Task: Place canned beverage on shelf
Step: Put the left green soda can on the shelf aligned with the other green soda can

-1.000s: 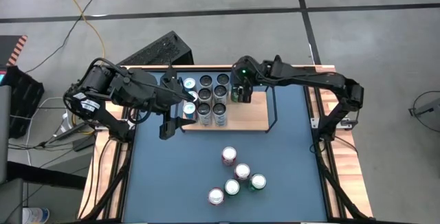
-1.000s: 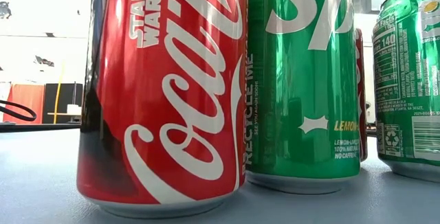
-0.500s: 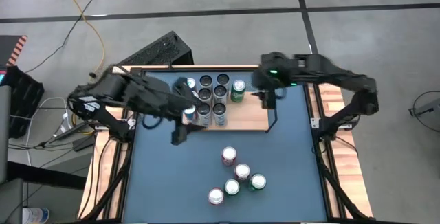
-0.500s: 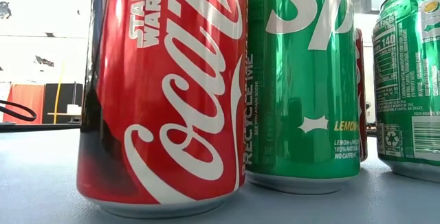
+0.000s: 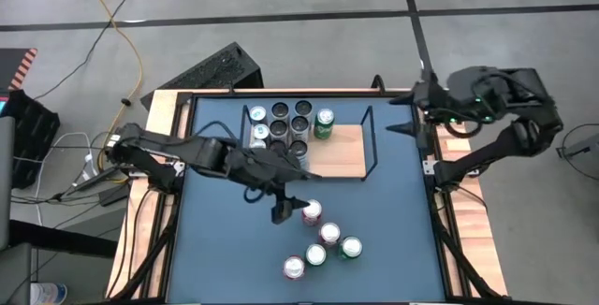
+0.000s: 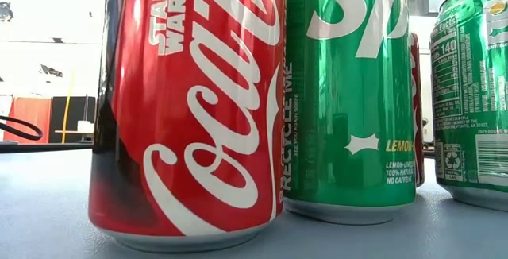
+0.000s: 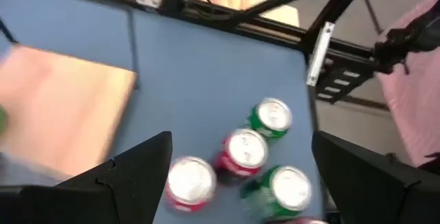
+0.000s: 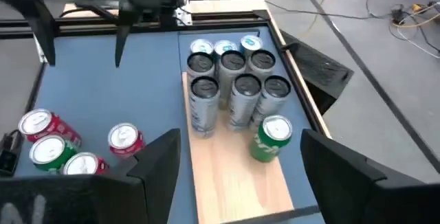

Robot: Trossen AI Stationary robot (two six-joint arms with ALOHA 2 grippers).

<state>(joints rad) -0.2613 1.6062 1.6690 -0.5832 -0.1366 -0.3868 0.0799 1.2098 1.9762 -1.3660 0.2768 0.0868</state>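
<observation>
Evidently the step in hand was the pick-up of a loose can: the left gripper (image 5: 284, 213) hung over the blue table (image 5: 393, 239), just beside the red can (image 5: 311, 212) that lay nearest the shelf (image 5: 342, 155), with its fingers (image 7: 130, 176) spread wide and grasping nothing. In the left wrist view that red can (image 7: 189, 181) sat between the two fingers but nearer one of them.

To do the step well, I judged that the gripper should be centred over the can and the fingers brought down evenly on both sides before closing. The can should then go to the bare wood of the shelf.

The right gripper (image 5: 421, 108) waited at the table's edge, well apart from the shelf on its open side, fingers (image 8: 158, 162) released and empty.

The shelf carried a block of silver cans (image 5: 281, 129) at its end away from the right gripper, and one green can (image 5: 324, 123) just beside them. The rest of the board was bare.

Four more cans stood beyond the red can, farther from the shelf: a second red can (image 5: 329, 233), a green one (image 5: 352, 247), another green one (image 5: 316, 254) and one more (image 5: 294, 268), bunched close together. These crowded the approach; a finger set too wide could knock the second red can. The shelf's black wire rail (image 5: 372, 141) stood upright at its bare end and would have to be cleared by a carried can.
</observation>
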